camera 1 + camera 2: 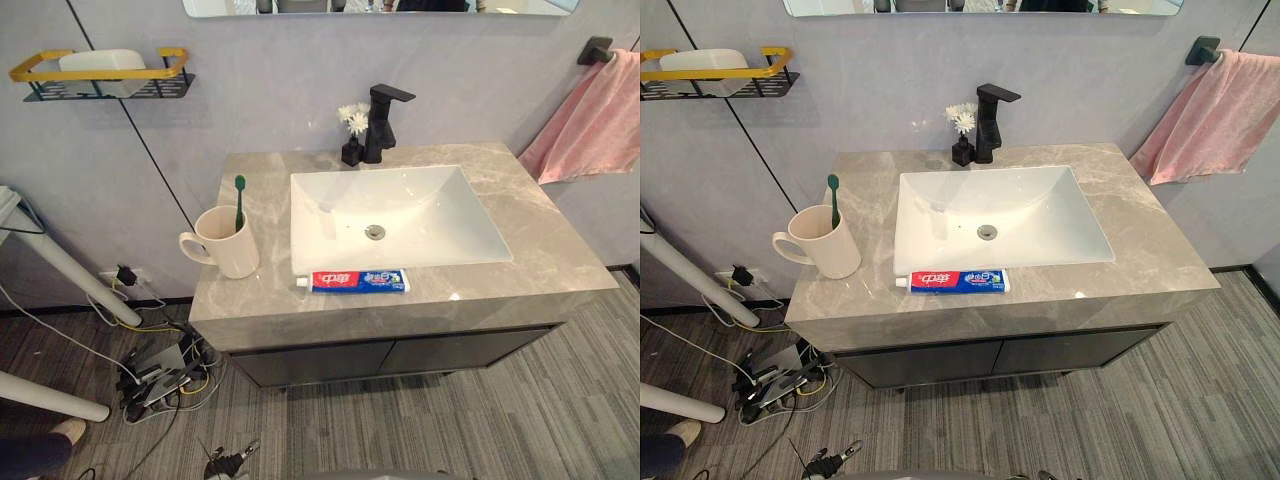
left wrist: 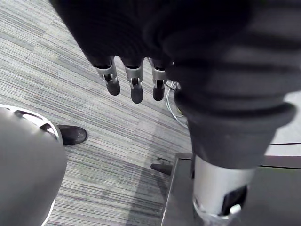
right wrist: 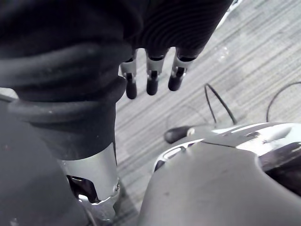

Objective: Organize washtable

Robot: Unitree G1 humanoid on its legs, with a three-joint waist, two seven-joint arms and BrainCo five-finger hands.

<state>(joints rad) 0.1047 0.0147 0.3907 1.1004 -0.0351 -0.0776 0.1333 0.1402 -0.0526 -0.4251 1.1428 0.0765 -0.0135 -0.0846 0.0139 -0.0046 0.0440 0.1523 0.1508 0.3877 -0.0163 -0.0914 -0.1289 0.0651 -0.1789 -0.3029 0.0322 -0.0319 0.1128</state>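
Gleaming marble washtable (image 1: 560, 262), grey striped floor (image 1: 570, 400)

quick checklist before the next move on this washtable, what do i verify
1. Left robot hand empty, fingers relaxed: ok.
2. Right robot hand empty, fingers relaxed: ok.
3. Toothpaste tube lies flat on the counter in front of the basin, nothing on top of it: ok.
4. Cup upright with the green toothbrush in it: ok.
5. Tube within reach from this stance: cannot tell.
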